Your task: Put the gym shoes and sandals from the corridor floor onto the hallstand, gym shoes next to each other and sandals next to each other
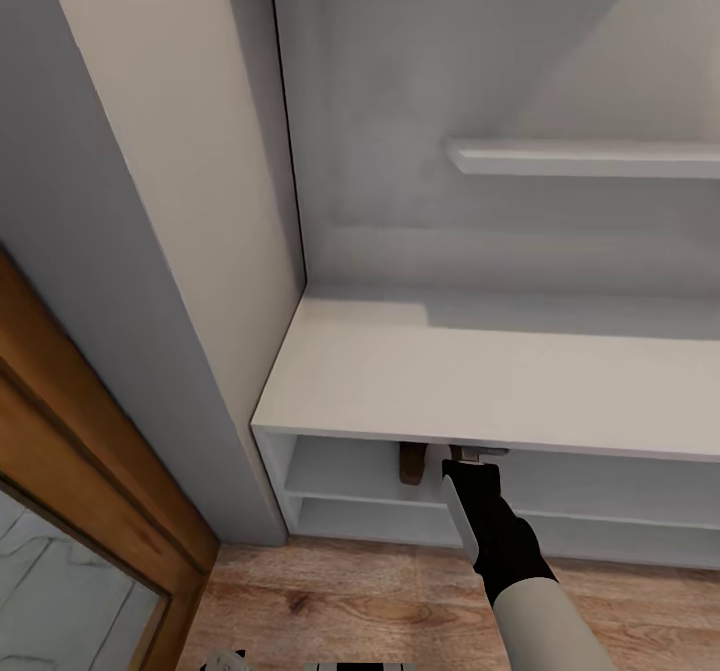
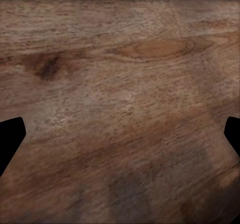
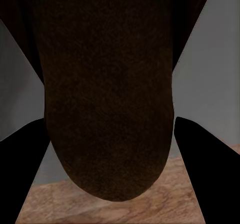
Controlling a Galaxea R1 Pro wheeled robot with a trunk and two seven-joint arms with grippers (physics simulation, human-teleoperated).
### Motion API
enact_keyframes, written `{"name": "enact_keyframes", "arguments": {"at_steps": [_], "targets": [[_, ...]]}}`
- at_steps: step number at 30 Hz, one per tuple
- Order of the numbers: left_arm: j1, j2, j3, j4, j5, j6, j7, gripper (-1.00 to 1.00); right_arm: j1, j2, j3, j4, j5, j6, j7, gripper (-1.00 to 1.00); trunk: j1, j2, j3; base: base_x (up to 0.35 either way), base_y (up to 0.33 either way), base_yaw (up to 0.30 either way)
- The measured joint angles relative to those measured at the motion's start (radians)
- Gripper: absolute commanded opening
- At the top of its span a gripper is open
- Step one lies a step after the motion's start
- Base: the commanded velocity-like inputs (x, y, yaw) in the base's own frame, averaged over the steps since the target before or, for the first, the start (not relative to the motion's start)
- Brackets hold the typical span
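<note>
The white hallstand stands against the wall with two open shelf tiers under its top. My right gripper reaches into the upper tier just under the top board's front edge. It is shut on a sandal, whose dark brown sole lies between the fingers in the right wrist view. A brown sandal piece shows in the tier just left of the gripper; whether it is the held one or its pair I cannot tell. The gym shoes are out of view. My left gripper hangs open over the corridor floor.
A white floating shelf hangs on the wall above the hallstand. A grey wall corner and a wooden door frame stand to the left. Wood-plank floor runs in front of the unit.
</note>
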Motion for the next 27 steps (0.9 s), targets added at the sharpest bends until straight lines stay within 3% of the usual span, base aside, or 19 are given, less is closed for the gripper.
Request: {"name": "enact_keyframes", "arguments": {"at_steps": [6, 7, 27], "targets": [[0.0, 0.0, 0.0, 0.0, 0.0, 0.0, 0.0, 1.0, 0.0, 0.0, 0.0, 0.0, 0.0, 0.0, 0.0, -1.0, 0.0, 0.0, 0.0, 0.011, 0.0, 0.0], [0.0, 0.0, 0.0, 0.0, 0.0, 0.0, 0.0, 1.0, 0.0, 0.0, 0.0, 0.0, 0.0, 0.0, 0.0, 1.0, 0.0, 0.0, 0.0, 0.002, 0.0, 0.0], [0.0, 0.002, 0.001, -0.001, 0.0, 0.0, 0.0, 1.0, 0.0, 0.0, 0.0, 0.0, 0.0, 0.0, 0.001, 1.0, 0.0, 0.0, 0.0, -0.032, 0.0, 0.0]]}}
